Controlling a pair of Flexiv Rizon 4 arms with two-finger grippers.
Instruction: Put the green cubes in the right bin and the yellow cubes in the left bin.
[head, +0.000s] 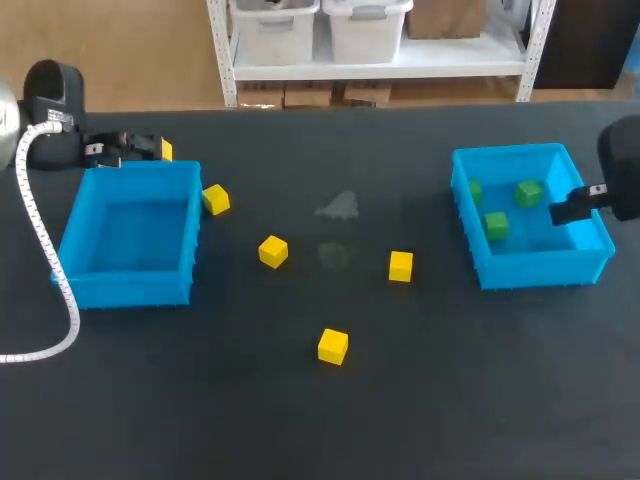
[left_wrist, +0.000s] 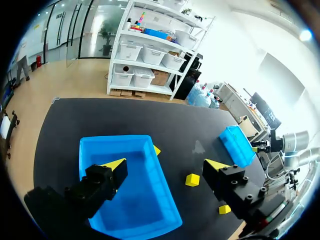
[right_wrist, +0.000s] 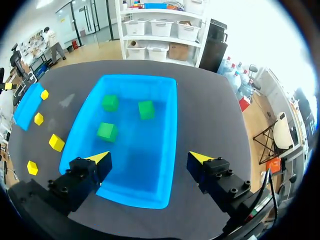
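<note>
Four yellow cubes (head: 215, 199) (head: 273, 251) (head: 400, 266) (head: 333, 346) and three green cubes (head: 474, 190) (head: 529, 193) (head: 496, 226) are in sight, seven cubes in all. There are two blue bins (head: 125, 290) (head: 540, 268) on the one table (head: 330, 420): the left holds no cubes, the right holds all three green ones. Two arms come in, one hand (left_wrist: 167, 165) (right_wrist: 149, 158) each, so two hands.

On the black table (head: 330, 420), a blue left bin (head: 75, 285) is set at nine o'clock and a blue right bin (head: 540, 268) at three. Four yellow cubes are scattered between them: one cube (head: 215, 199) just beside the left bin at ten, one cube (head: 273, 251) nearer the middle, one cube (head: 401, 266) toward three, and one cube (head: 333, 346) at six.
</note>
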